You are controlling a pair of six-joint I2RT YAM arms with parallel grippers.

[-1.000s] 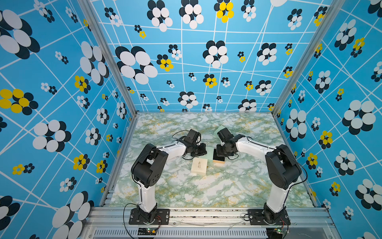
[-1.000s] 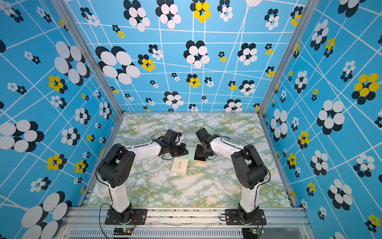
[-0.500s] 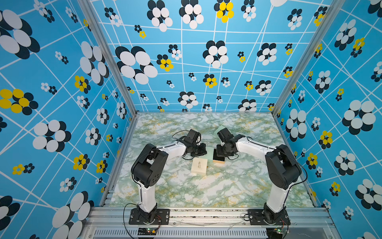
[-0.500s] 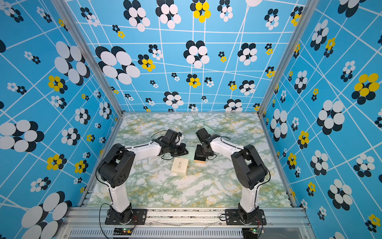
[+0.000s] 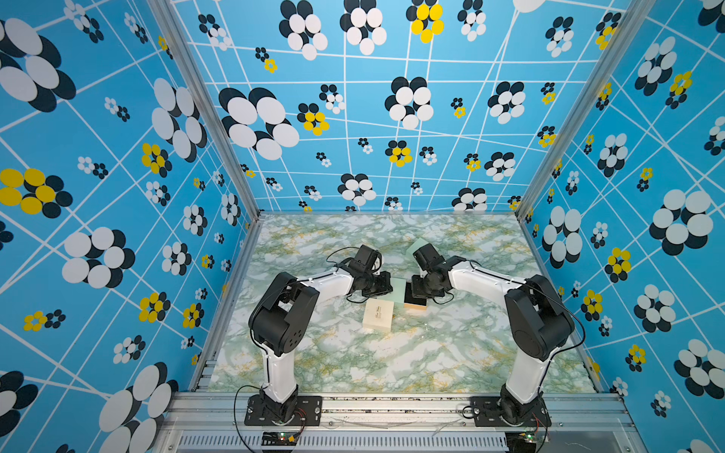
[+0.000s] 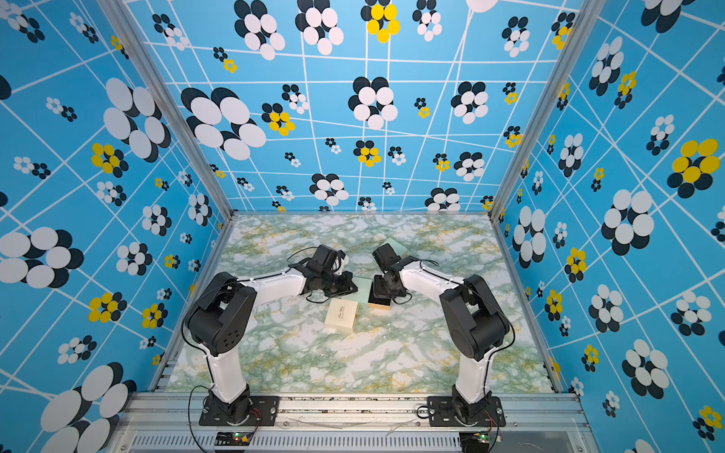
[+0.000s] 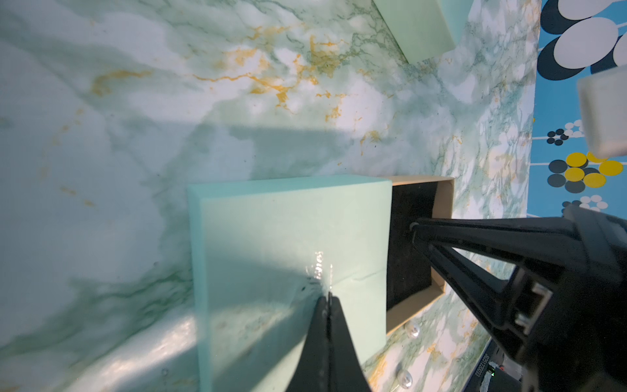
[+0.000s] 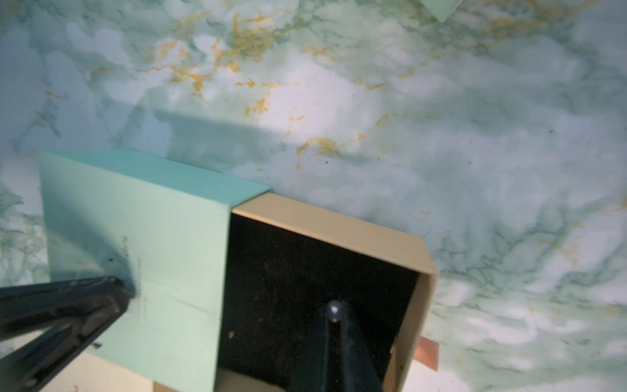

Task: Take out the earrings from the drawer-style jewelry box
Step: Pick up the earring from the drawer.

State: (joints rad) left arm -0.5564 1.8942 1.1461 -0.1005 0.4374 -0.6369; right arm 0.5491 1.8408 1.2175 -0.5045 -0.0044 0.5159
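Note:
The jewelry box is a mint-green sleeve (image 7: 288,237) with a tan, black-lined drawer (image 8: 339,224) pulled partway out; it lies mid-table in both top views (image 5: 397,285). My left gripper (image 7: 328,296) is shut, with its tips pressed on the sleeve's top. My right gripper (image 8: 334,317) is over the open drawer, shut on a small pearl-like earring (image 8: 334,309) at its tips. A pale speck (image 8: 231,335) lies on the black lining. Two tiny round glinting bits (image 7: 413,328) rest on the table beside the drawer.
A cream box (image 5: 377,315) lies just in front of the jewelry box. A second mint-green box (image 7: 420,27) sits farther back, behind the right wrist (image 5: 419,244). A small copper-coloured patch (image 8: 428,351) shows beside the drawer. Blue patterned walls enclose the marble table (image 5: 392,361).

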